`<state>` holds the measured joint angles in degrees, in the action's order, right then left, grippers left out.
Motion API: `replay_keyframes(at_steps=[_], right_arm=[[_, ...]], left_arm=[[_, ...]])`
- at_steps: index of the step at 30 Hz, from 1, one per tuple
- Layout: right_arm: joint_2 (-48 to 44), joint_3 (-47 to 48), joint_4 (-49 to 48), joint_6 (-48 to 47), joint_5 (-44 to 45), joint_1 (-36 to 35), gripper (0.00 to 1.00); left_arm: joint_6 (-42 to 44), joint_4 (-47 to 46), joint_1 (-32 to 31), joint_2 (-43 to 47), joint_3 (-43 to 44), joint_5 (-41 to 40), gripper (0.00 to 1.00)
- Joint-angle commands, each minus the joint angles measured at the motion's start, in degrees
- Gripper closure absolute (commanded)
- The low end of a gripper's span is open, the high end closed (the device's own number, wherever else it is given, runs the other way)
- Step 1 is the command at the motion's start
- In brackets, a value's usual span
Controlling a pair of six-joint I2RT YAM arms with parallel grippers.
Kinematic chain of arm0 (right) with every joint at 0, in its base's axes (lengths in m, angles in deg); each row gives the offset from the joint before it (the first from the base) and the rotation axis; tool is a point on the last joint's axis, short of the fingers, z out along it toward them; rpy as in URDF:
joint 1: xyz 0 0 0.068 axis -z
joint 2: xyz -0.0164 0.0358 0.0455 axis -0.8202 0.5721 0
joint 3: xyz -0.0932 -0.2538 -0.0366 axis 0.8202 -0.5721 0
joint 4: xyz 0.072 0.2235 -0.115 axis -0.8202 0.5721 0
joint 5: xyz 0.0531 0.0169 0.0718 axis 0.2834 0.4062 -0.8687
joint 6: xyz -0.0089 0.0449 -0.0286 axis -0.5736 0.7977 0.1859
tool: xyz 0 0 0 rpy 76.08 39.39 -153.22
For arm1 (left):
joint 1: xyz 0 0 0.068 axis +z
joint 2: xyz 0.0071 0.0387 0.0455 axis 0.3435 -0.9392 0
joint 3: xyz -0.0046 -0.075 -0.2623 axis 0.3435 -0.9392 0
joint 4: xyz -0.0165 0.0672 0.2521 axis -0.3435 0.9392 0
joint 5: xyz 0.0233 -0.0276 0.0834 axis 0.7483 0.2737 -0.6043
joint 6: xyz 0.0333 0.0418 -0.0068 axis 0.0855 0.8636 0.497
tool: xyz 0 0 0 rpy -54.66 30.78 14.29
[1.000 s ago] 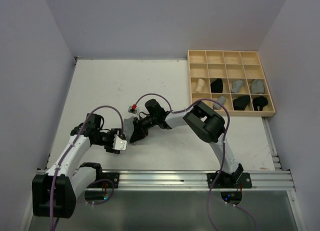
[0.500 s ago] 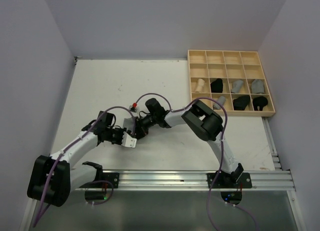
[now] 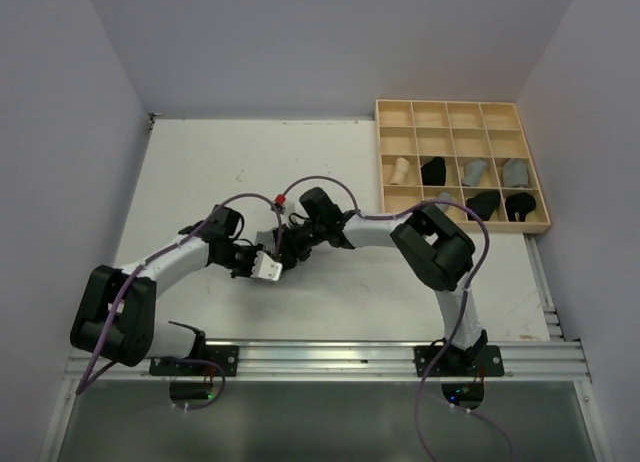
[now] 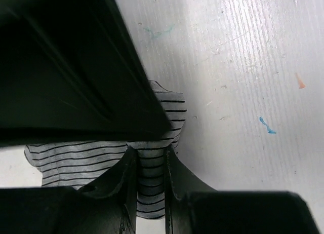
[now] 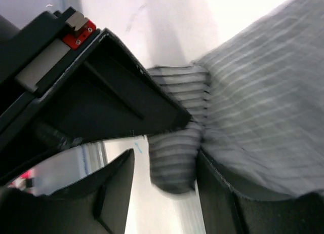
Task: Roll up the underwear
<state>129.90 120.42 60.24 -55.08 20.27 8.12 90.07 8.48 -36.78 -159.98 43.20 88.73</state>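
The striped underwear (image 4: 76, 160) lies on the table (image 3: 200, 172), near the middle and well apart from the tray (image 3: 462, 104) at the far right. Both arms meet over it. The left gripper (image 4: 150, 154) has its fingers pressed together on a fold of the cloth. The right gripper (image 5: 164, 160) has its jaws apart around a short bunched end of the same piece, touching it on one side only. The step in hand looks like arranging the cloth before the rolling: no end is wound yet. The next move probably calls for one gripper to pin the cloth while the other turns one end over the flat part, keeping it tight.
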Motion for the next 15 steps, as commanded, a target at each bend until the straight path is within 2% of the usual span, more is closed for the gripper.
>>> replay_keyframes(at_steps=[1, 7, 13, 15], right_arm=[[-12.3, -0.8, 9.6, -6.9, 12.6, 4.9, 0.45], [-24.1, -9.7, 8.5, -7.9, 19.9, 9.8, 0.45], [-37.6, -19.2, 7.9, -12.6, 23.0, 9.0, 0.5], [-40.4, -20.7, 8.6, -15.6, 24.1, 6.4, 0.5]], left_arm=[[-2.0, 16.6, -0.3, -7.7, 0.1, -6.6, 0.95], [-7.1, 20.0, 0.1, -18.9, 7.8, -4.6, 0.95], [-7.1, 30.5, 1.0, -33.8, 22.1, 3.0, 0.91], [-6.5, 33.6, 2.1, -40.2, 28.8, 4.2, 0.89]])
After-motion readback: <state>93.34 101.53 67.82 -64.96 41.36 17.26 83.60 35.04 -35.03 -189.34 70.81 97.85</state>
